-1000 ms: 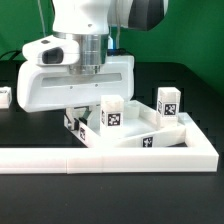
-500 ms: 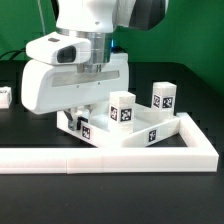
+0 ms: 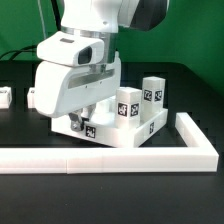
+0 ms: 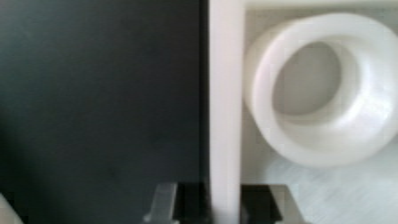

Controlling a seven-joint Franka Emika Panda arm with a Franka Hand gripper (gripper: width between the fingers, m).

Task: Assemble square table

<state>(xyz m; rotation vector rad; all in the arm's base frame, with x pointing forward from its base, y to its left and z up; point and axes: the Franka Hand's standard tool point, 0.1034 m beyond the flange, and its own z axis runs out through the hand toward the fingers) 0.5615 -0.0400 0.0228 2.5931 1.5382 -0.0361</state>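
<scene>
Gripper (image 4: pixel 217 203) was shut on the raised rim of the square tabletop (image 3: pixel 115 136), rim wall pinched between both fingers. Tabletop sat on the black table (image 3: pixel 190 90), near the white L-shaped rail (image 3: pixel 110 156). One tagged leg (image 3: pixel 128 105) and a second leg (image 3: pixel 153 93) stood upright in it.

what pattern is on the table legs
Black-and-white square tags on white legs, clearest in the exterior view.
</scene>
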